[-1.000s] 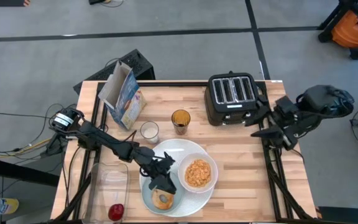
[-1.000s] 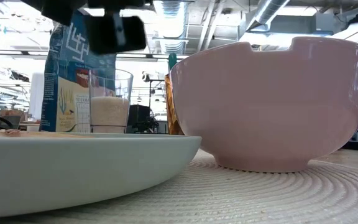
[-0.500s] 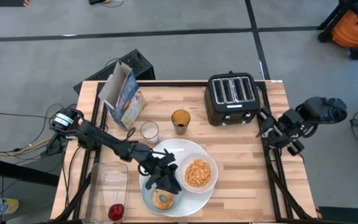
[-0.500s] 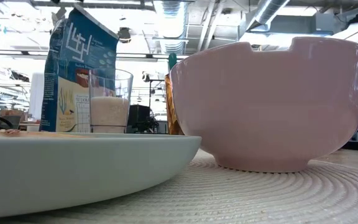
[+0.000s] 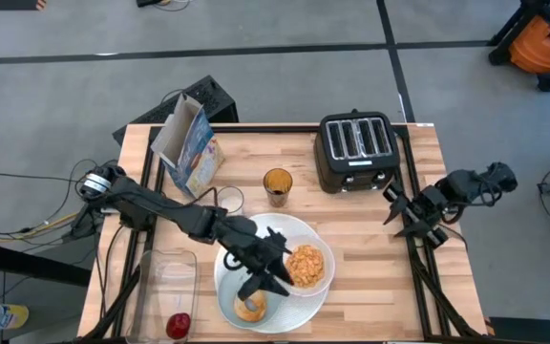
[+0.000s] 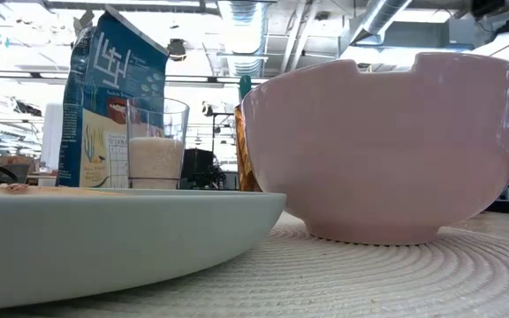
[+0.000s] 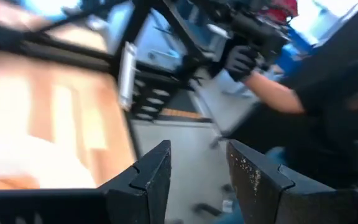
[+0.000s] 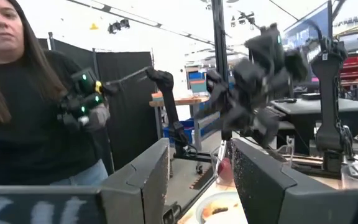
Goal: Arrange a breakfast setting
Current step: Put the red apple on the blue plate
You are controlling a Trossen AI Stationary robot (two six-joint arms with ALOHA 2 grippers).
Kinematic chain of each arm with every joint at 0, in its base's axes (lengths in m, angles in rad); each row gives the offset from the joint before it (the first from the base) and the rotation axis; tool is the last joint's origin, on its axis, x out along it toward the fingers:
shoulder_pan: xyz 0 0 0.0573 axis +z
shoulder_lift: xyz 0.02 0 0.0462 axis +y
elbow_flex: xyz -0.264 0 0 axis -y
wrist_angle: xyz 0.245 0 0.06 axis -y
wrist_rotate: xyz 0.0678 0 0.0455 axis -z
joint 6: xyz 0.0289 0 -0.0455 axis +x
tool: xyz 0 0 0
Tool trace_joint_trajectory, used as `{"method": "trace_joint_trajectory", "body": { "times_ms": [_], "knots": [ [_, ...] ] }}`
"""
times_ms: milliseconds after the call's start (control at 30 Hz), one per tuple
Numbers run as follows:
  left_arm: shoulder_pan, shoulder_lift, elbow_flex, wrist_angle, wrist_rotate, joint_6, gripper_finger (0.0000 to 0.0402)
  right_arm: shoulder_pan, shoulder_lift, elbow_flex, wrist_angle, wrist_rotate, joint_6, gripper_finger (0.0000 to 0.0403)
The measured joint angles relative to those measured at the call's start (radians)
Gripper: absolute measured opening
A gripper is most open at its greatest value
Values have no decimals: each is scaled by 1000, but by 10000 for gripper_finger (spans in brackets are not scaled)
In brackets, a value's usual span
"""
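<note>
bagel ring (image 5: 249,307): partly hidden by left pincer (image 5: 267,279) | spoon: unseen

Bright, even overhead light — left wrist view motion-blurred, shadows soft.

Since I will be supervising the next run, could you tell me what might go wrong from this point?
The left gripper hangs high above the bagel and the bowl of cereal flakes; a clumsy move down might tip the bowl and spill flakes. The apple sits at the table's front edge and could roll off if nudged.
</note>
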Motion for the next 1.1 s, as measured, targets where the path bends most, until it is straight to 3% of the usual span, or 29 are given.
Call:
{"method": "trace_joint_trajectory", "body": {
  "times_ms": [233,467,633,1100],
  "knots": [
    [1,0,299,-381,-213,230,142,0,-81,-105,9,0,-42,192],
    [-39,0,501,-779,-347,302,142,-1,-139,-208,43,3,-44,192],
    [-71,0,556,-1027,-455,233,142,-1,-140,-248,55,5,-19,192],
    [-227,-8,565,-1474,-458,-106,141,-1,-139,-259,1,7,37,192]
  ]
}}
